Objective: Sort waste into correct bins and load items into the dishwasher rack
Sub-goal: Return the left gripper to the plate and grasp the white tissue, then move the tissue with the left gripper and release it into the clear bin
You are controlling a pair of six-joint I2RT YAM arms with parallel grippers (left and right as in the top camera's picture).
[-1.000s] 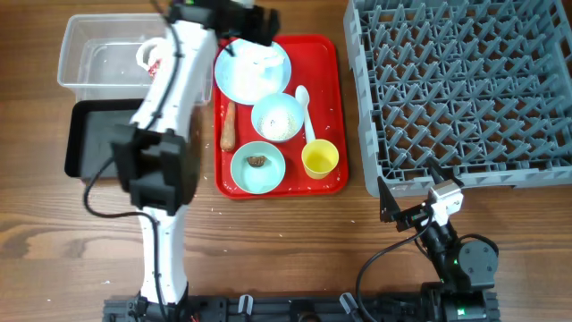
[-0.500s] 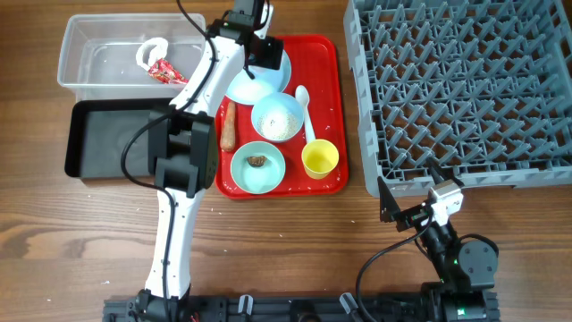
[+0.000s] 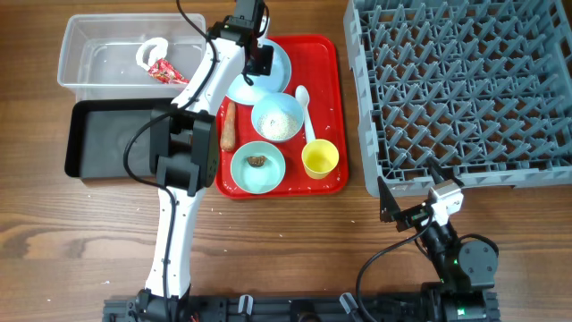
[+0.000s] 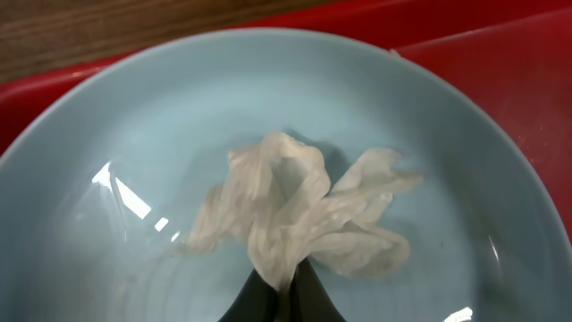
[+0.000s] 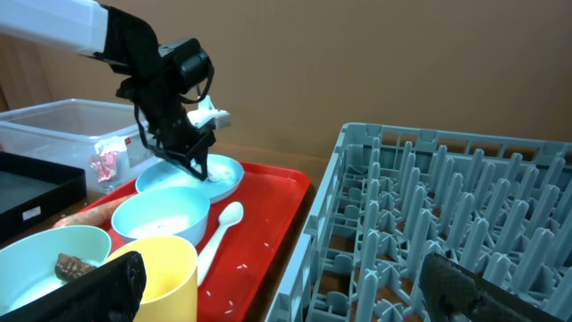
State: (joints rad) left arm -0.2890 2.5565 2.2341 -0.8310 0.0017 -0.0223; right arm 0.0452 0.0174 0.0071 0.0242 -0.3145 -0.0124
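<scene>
A crumpled white paper wad [image 4: 295,215] lies on the pale-blue plate [image 4: 134,134], and my left gripper [image 4: 284,286] is shut on the wad's near end. Seen from overhead, the left gripper [image 3: 255,64] is over the plate [image 3: 273,76] at the back of the red tray [image 3: 332,107]. The red-and-white wrapper [image 3: 165,72] lies in the clear bin [image 3: 67,54]. My right gripper [image 5: 295,295] stands open and empty near the front edge of the dishwasher rack [image 3: 465,89].
On the tray are an orange-brown stick [image 3: 229,125], a bowl of rice grains [image 3: 277,116], a bowl with a brown lump [image 3: 257,161], a yellow cup [image 3: 320,158] and a white spoon [image 3: 306,112]. The black bin [image 3: 107,134] sits left of the tray.
The left arm has swung and settled lower over the plate. Its jaws were open and have shut on the white paper. The right arm has not moved.
</scene>
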